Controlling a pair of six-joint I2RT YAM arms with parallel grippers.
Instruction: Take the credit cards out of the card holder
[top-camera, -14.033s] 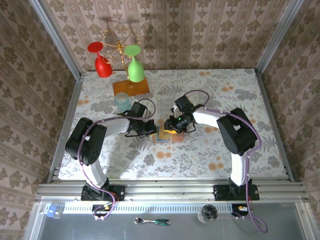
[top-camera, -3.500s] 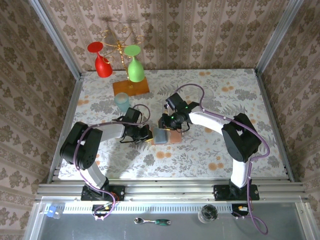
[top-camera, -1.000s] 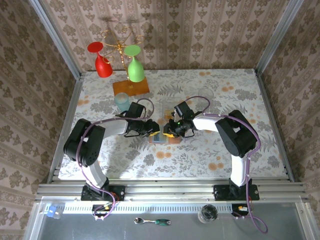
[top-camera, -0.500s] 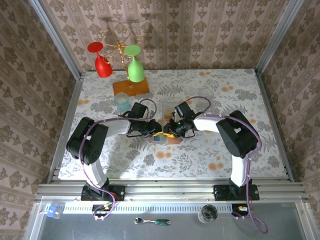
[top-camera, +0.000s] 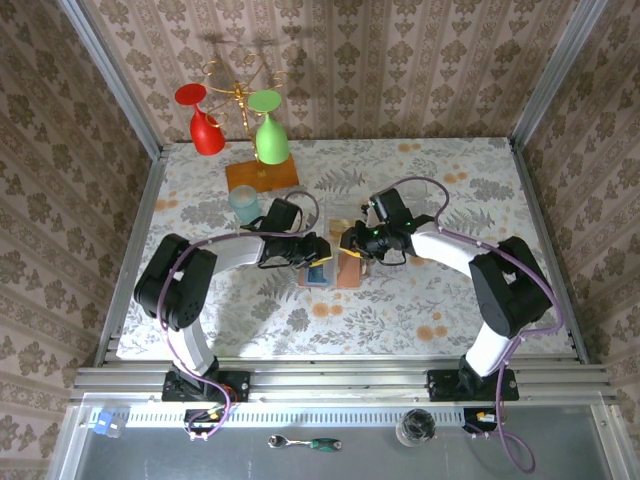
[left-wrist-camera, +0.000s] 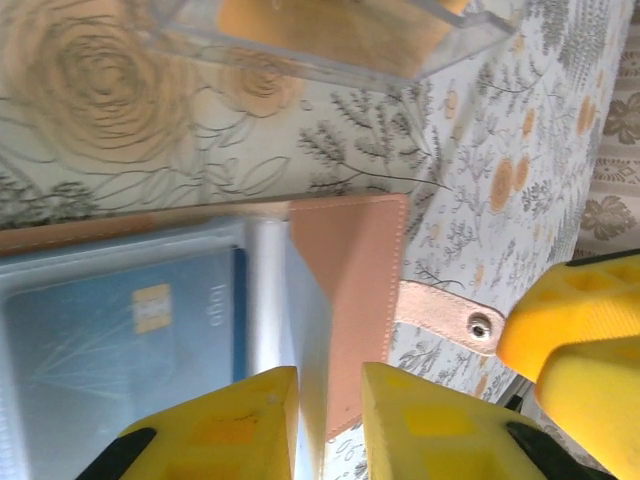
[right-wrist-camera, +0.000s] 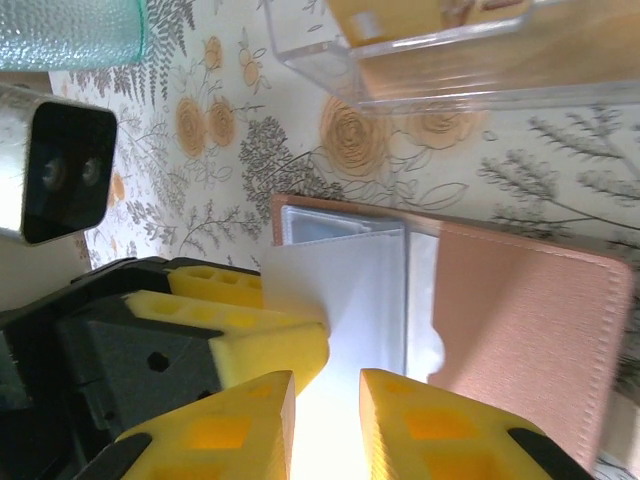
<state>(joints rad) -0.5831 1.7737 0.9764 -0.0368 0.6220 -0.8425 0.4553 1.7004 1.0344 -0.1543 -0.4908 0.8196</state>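
Two sets of fingers are working on an open card holder (top-camera: 345, 272) lying mid-surface (top-camera: 450, 300).
The left fingers (left-wrist-camera: 270, 425), almost closed, are at a pale sheet that is rising from the lining. The right fingers (right-wrist-camera: 270, 420) are empty above the holder; I cannot tell whether the sheet is a card or a sleeve. A blue card (left-wrist-camera: 120, 320) is sitting inside its pocket, and a clear box (left-wrist-camera: 330, 40) is standing just beyond. To do this well, the left side should likely be pinning the leather flat while the right is drawing straight out along the pocket's mouth, without twisting or lifting the whole holder.
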